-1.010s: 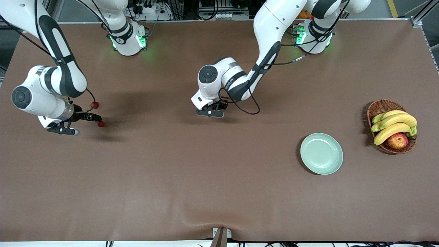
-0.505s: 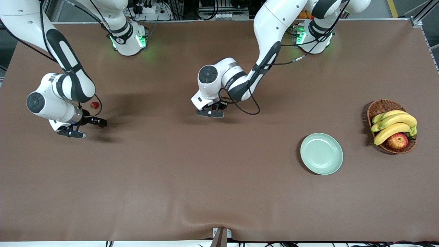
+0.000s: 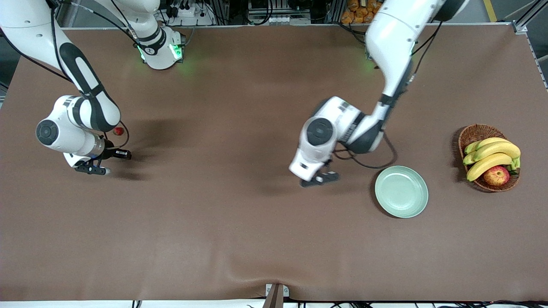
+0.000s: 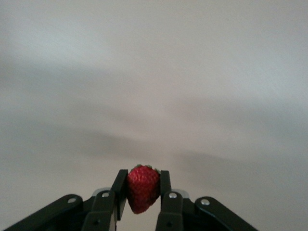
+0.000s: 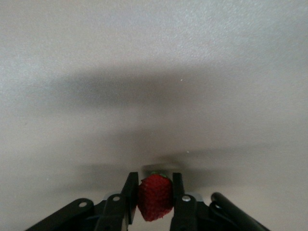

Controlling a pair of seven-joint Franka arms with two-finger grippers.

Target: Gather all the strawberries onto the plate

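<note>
The brown table (image 3: 239,239) leaves a long haul between fruit and target: the mint plate (image 3: 401,191) lies toward the left arm's end, beside the wicker basket (image 3: 471,132) of bananas (image 3: 492,156) and an apple (image 3: 496,175), while the loose fruit lies at the right arm's end. That likely explains the split of work — each arm carries its own berry.

The left gripper (image 3: 319,179) hangs over bare table just beside the plate, pointing almost straight down, apparently on its way to drop. The right gripper (image 3: 122,154) sits low at the right arm's end, where it grips its berry close to the cloth.

The front view hides both held berries under the wrists. The wrist views settle it: in the left one, the fingers are clamped on a strawberry (image 4: 143,188), leafy cap up; in the right one, the fingers pinch another strawberry (image 5: 155,196) the same way — both squeezed at the flanks, which suits soft fruit.

Only the front view shows the third strawberry (image 3: 116,131), resting on the table beside the right arm's wrist, and the plate, with nothing in it.
</note>
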